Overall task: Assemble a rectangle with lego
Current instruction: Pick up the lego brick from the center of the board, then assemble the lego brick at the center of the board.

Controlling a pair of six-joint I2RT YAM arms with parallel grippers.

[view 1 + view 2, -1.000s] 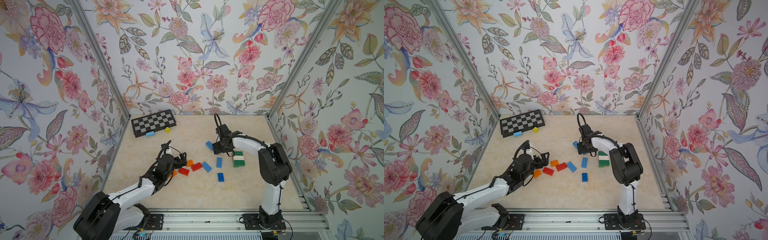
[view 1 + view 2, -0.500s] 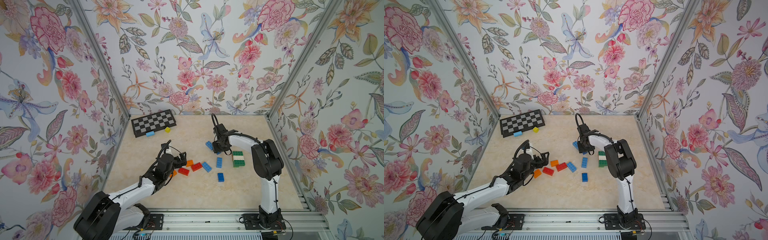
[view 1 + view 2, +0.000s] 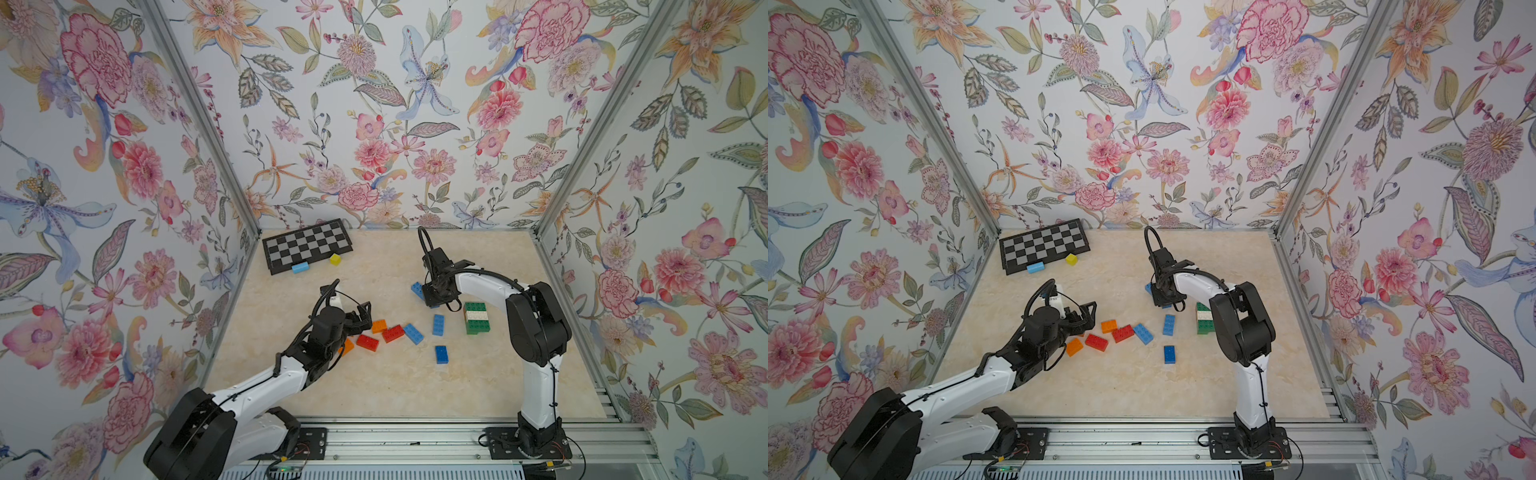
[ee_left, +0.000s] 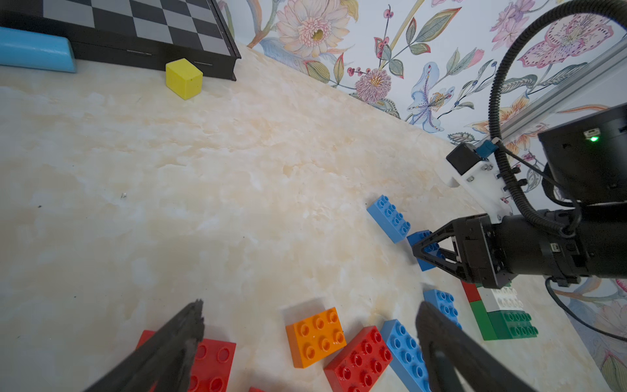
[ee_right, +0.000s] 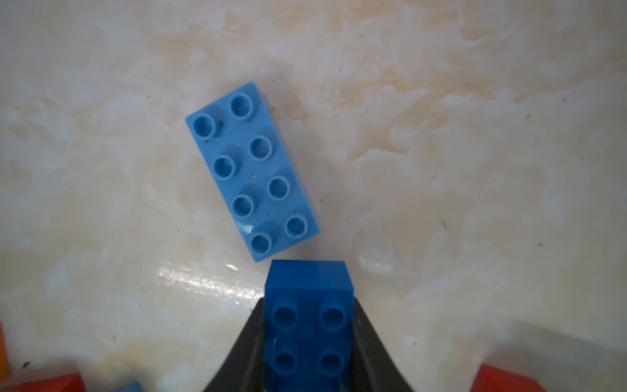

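My right gripper (image 5: pixel 308 303) pinches a dark blue brick (image 5: pixel 308 280) across its smooth long sides, near the green-and-white stack (image 3: pixel 476 318). I judge it light, rigid and slick, so I want a square, centred hold. My left gripper (image 4: pixel 310 307) hangs spread, well apart from that stack.

dark blue studded plastic brick (image 5: pixel 307 325): smooth, semi-gloss | light blue studded plastic brick (image 5: pixel 252 169): smooth, satin, dust-specked | cream marbled worktop (image 5: pixel 475 169): polished, glare-streaked | yellow cube (image 4: pixel 184 78): matt, smooth | silver metal frame rail (image 3: pixel 395 432): brushed
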